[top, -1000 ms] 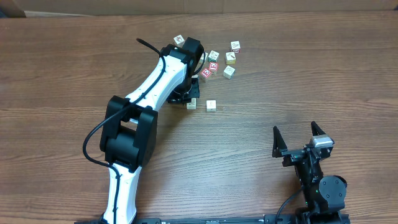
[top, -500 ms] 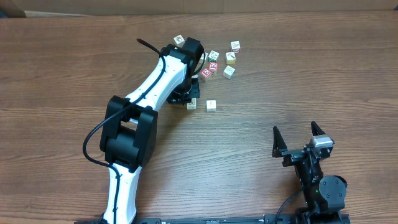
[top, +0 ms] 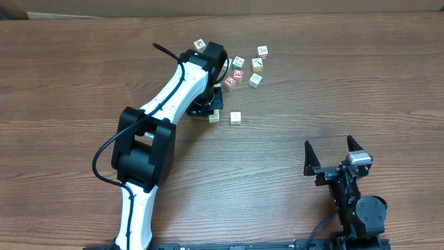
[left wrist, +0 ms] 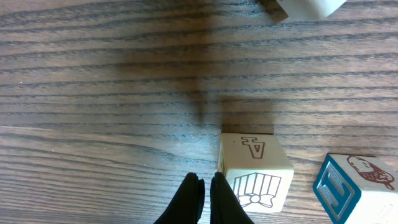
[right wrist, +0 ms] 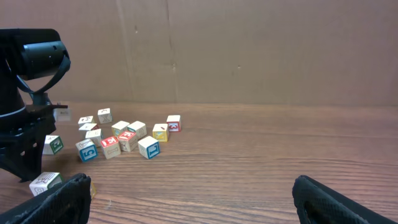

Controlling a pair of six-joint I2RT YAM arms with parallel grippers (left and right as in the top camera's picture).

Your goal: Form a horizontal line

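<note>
No horizontal line of touching cubes shows in these views. Two cream cubes lie level with a gap between them: one at the tip of my left gripper, another to its right. In the left wrist view my left gripper is shut on nothing, low over the wood. Its right finger is against the left side of a cream cube with an "A" on top. A blue-faced cube lies just right of that one. My right gripper stands open at the near right, nothing between its fingers.
Several loose picture cubes lie scattered behind the left gripper, among them red-faced ones and a cream one. The right wrist view shows the same cluster at far left before a cardboard wall.
</note>
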